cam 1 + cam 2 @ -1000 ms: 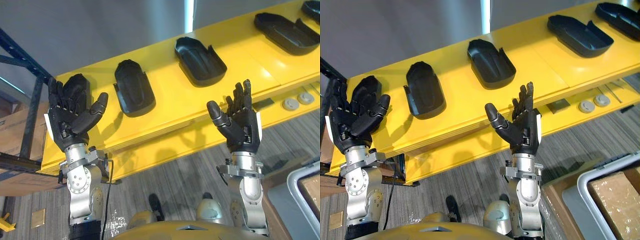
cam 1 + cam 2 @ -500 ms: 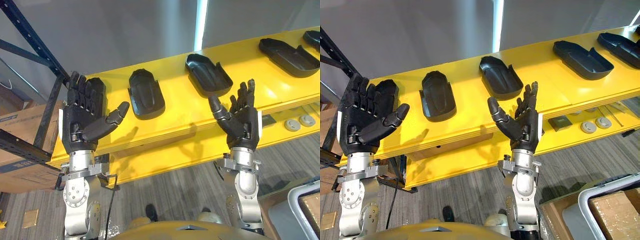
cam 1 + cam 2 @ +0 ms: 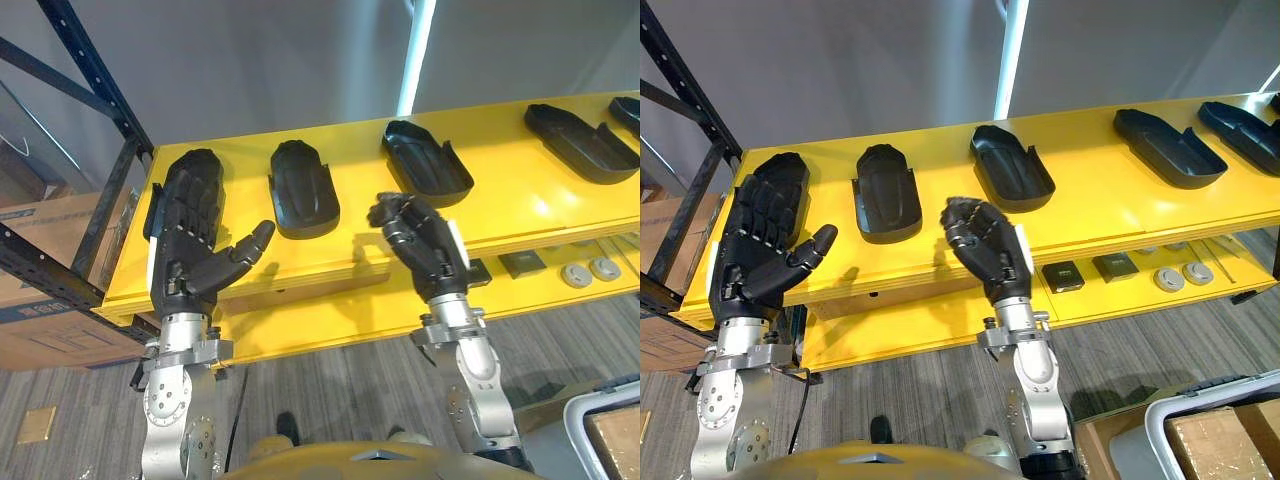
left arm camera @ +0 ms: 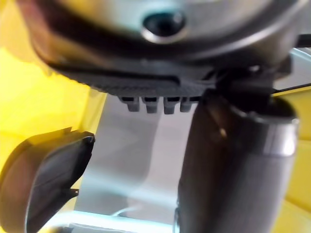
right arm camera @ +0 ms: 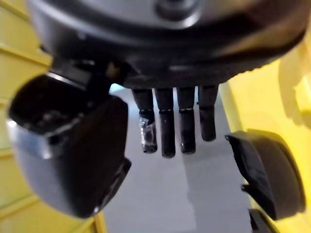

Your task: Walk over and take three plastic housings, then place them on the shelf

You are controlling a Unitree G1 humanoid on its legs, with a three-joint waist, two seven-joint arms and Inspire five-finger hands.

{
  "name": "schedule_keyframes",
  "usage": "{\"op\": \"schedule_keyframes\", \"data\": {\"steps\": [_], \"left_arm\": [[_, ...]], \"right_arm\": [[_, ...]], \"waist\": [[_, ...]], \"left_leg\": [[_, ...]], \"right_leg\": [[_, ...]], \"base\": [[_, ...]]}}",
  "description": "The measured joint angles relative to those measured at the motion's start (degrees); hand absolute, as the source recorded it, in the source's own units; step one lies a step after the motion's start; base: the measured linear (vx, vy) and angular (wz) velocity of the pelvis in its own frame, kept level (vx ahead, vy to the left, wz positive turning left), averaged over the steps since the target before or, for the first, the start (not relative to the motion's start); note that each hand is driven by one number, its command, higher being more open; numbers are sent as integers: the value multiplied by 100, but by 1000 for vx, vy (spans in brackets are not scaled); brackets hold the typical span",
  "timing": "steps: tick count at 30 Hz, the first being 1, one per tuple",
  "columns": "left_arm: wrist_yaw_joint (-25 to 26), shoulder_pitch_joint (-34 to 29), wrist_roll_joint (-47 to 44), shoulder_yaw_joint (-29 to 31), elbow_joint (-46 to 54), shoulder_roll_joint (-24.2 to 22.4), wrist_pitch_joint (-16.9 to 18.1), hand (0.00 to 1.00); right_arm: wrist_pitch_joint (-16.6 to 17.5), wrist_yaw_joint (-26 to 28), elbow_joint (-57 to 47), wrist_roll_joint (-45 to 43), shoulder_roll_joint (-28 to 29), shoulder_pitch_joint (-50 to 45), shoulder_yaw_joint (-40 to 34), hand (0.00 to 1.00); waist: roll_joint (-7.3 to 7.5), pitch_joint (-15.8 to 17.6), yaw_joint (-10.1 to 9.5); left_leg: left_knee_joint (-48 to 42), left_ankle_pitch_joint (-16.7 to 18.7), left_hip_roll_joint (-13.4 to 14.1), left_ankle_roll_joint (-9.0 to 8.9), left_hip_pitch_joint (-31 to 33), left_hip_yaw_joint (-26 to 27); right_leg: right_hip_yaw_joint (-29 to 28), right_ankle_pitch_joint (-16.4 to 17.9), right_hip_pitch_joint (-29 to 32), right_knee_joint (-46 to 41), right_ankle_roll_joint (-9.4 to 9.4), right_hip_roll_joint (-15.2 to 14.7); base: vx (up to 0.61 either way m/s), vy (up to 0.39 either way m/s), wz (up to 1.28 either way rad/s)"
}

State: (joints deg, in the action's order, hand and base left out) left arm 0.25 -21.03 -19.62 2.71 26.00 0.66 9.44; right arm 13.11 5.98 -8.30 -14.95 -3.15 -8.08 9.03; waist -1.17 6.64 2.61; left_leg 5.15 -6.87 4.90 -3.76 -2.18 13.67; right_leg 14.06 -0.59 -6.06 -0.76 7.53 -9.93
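L hand (image 3: 190, 250), R hand (image 3: 428, 245) before shelf (image 3: 505, 195) edge

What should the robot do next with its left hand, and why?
Probably ease the left hand forward and down onto the black plastic shell just beyond it on the yellow table. The hand is open and holds nothing, and that shell lies nearest to it, so a short reach should bring it within grasp.

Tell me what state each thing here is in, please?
left hand: open, empty, held up.
right hand: empty, held up by the table's front edge.
plastic housings: lying in a row, none picked up yet.
yellow table: carrying the housings on its top.
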Motion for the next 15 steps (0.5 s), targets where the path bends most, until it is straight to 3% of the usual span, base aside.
{"op": "schedule_keyframes", "data": {"steps": [7,15], "left_arm": [[-84,-238,225,-175,-38,41,-239,100],[-100,-472,179,-302,-117,43,-312,100]], "right_arm": [[-27,-23,775,-189,-119,689,417,0],[-27,-116,981,-463,-103,1015,516,0]], "waist": [[29,1,-175],[34,46,-393]], "left_leg": [[0,-95,-29,9,190,-299],[0,-164,-47,4,290,-541]], "right_leg": [[315,5,-5,2,-8,-1],[544,43,-42,-21,-58,3]], "base": [[-5,6,21],[-22,0,16]]}}
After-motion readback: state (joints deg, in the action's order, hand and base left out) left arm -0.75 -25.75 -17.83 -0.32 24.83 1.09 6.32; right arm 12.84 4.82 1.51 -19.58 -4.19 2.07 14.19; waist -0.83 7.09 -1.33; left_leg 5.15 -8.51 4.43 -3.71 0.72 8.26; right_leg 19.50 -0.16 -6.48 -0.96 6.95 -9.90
